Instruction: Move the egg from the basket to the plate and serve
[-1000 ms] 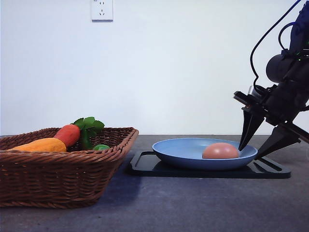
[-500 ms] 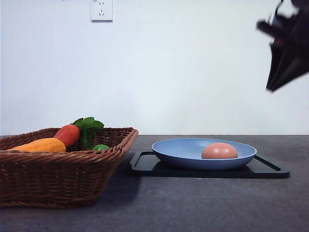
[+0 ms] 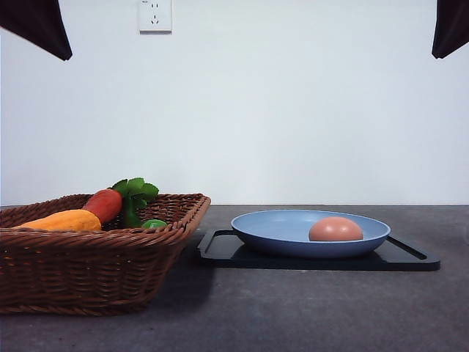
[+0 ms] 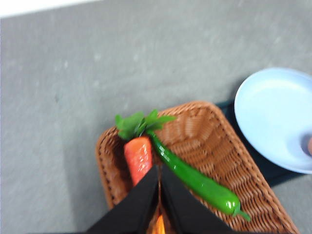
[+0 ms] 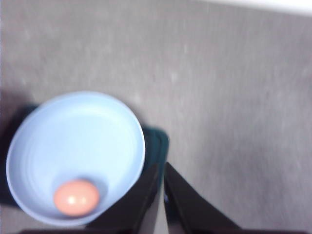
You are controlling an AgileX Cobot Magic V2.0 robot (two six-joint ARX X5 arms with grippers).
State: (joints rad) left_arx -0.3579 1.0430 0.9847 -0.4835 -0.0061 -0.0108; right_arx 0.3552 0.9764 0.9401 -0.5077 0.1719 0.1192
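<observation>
The egg (image 3: 335,229) is seen lying on its side in the light-blue plate (image 3: 271,229), toward the side nearer the right arm, and the plate is carried by a flat black tray (image 3: 220,249) on the dark desk (image 3: 293,315); the basket (image 3: 88,271) stands right beside the tray to the left with an orange-red carrot toy (image 3: 102,204), a yellow-orange vegetable (image 3: 62,220) and a green pepper (image 4: 195,178) left in it. The left hand (image 4: 158,190) is held high over the basket with its fingers brought together, nothing between them; the right hand (image 5: 162,192) is likewise raised above the plate's rim, fingers nearly touching and empty. From how things lie, the transfer is judged done and only the serving is left. The egg is judged to be light, smooth and rounded, so it is likely to roll in the shallow dish if the plate is tipped or jerked, and to be fragile if real. The plate looks stiff, matte and not very slippery, but its low rim offers only a thin edge to be pinched. A hold is better taken on the tray, at the cut-out handle (image 3: 207,243) at either end, or on the plate's rim on the side away from the egg, and the load is best kept level and moved slowly.
</observation>
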